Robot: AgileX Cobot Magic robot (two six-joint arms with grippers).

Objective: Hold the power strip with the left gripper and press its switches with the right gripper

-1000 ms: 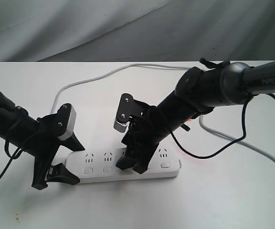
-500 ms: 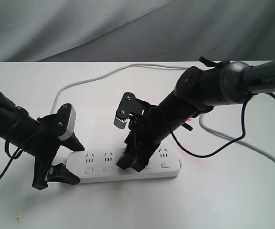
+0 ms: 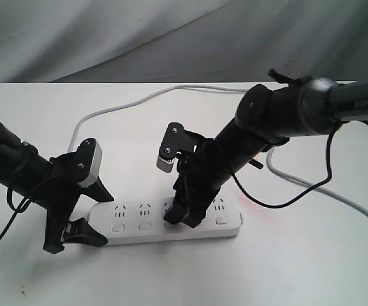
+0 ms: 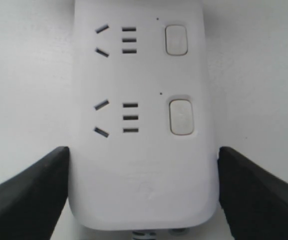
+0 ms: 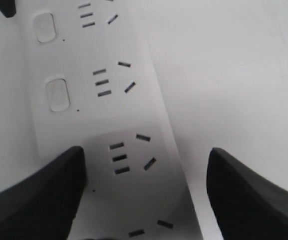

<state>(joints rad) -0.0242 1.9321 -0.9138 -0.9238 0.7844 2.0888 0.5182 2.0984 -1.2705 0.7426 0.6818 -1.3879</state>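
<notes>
The white power strip (image 3: 132,218) lies flat on the white table, its grey cord (image 3: 126,103) looping away behind. My left gripper (image 3: 105,220) straddles the strip's left end; in the left wrist view its fingers (image 4: 39,190) press both sides of that rounded end (image 4: 144,170), so it is shut on the strip. My right gripper (image 3: 182,222) stands open over the strip's middle. In the right wrist view one fingertip (image 5: 54,190) rests on the switch row and hides the third switch, while the other hangs over bare table. Free switches (image 4: 181,116) (image 5: 57,93) (image 3: 221,220) show beside it.
The grey cord (image 3: 311,188) runs on past the right arm toward the table's right edge. A thin black cable (image 3: 279,204) hangs from the right arm close to the strip's right end. A grey cloth backdrop (image 3: 171,38) stands behind the table.
My right gripper has shifted slightly to the right along the strip. The left gripper and the strip have not moved.
</notes>
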